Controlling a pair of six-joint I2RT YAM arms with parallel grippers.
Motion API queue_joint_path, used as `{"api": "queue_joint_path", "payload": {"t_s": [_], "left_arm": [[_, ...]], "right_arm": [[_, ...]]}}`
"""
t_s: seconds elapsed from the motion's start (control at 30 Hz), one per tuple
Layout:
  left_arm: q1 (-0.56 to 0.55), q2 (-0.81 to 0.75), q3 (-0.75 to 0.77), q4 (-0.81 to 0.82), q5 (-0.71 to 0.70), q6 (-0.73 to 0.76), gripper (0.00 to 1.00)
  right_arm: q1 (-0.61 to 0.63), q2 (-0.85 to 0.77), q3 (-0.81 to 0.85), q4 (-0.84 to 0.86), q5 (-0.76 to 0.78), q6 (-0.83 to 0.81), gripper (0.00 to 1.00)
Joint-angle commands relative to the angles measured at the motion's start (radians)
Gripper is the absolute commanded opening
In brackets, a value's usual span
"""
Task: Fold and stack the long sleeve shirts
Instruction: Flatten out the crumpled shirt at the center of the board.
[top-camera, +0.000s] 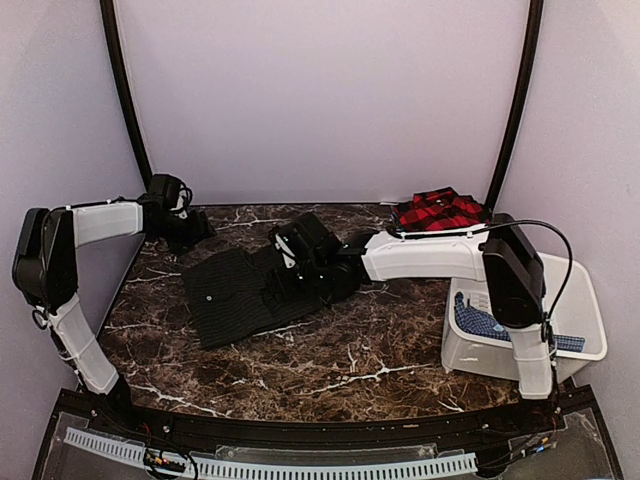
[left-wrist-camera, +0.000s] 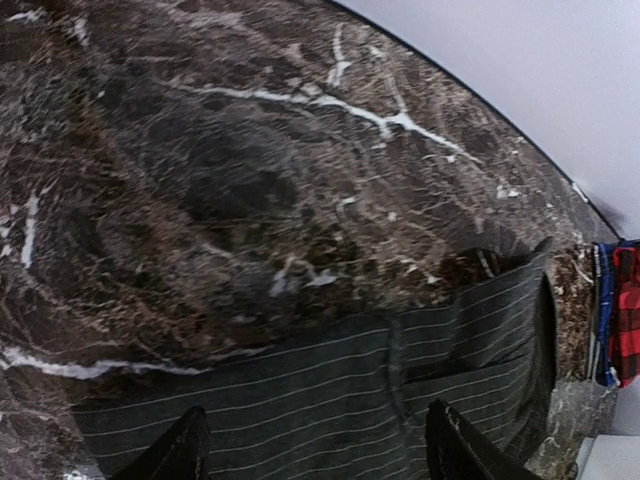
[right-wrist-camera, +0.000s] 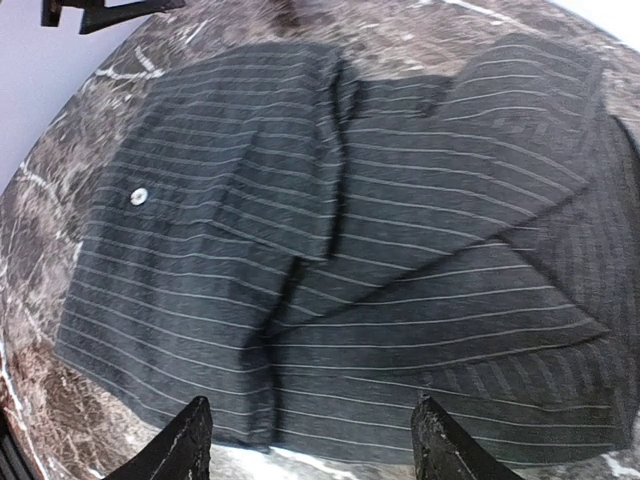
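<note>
Main risk as I see it: the charcoal shirt (right-wrist-camera: 380, 250) is only half tidy, w/ a loose flap lying over the body and a soft ridge down the middle. If my right pincer (right-wrist-camera: 315, 450) nips just the top layer, the fold prob. peels open or drags crooked; too deep a bite and the tips scrape the surface (top-camera: 330, 350). Both pincers are spread w/ nothing btwn the tips. The right pincer hangs over the shirt's middle; my left pincer (left-wrist-camera: 320, 455) sits by its 10 o'clock corner, cloth under the tips, bare stone beyond. Uneven pulls from the two would skew it, and the glossy marbled top looks slick enough to let cloth slide. The shirt lies flattish at centre, a touch toward 9 o'clock: thin limp weave, fine pale pinstripes, one small white button (right-wrist-camera: 139, 196), rough rectangle. The plaid shirt (top-camera: 438, 210), red-and-black, is a low heap at 1 o'clock, well apart, so stacking means a long carry & a chance of unfolding. The white bin (top-camera: 595, 325), hard plastic, sits at 4 o'clock w/ blue patterned cloth (top-camera: 478, 320) inside.
</note>
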Motion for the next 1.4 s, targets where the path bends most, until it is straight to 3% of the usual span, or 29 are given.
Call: {"api": "queue_joint_path", "payload": {"t_s": [0.0,0.33,0.47,0.63,0.77,0.87,1.03,1.37], "left_arm": [[0.048,-0.016,-0.059,-0.061,-0.079,0.051,0.73],[0.066,0.069,-0.108,-0.035,-0.098,0.06,0.74],[0.067,0.093,-0.119,-0.028,-0.102,0.062,0.68],[0.065,0.09,-0.164,-0.001,-0.061,0.047,0.47],[0.063,0.064,-0.218,0.017,-0.021,0.031,0.26],[0.043,0.021,-0.277,0.025,0.0,0.016,0.12],[-0.025,-0.057,-0.374,0.042,0.019,-0.024,0.05],[-0.284,-0.262,-0.562,0.094,0.022,-0.221,0.0]], "right_arm": [[0.03,0.075,0.087,-0.03,-0.084,-0.015,0.65],[0.048,0.185,0.166,-0.081,-0.22,-0.025,0.65],[0.049,0.21,0.178,-0.088,-0.253,-0.023,0.58],[0.046,0.223,0.188,-0.115,-0.235,-0.023,0.39],[0.019,0.229,0.183,-0.132,-0.231,-0.008,0.12],[-0.018,0.208,0.148,-0.127,-0.217,0.0,0.0],[-0.084,0.162,0.09,-0.124,-0.176,-0.008,0.0],[-0.189,0.133,0.102,-0.193,-0.04,-0.059,0.0]]}}
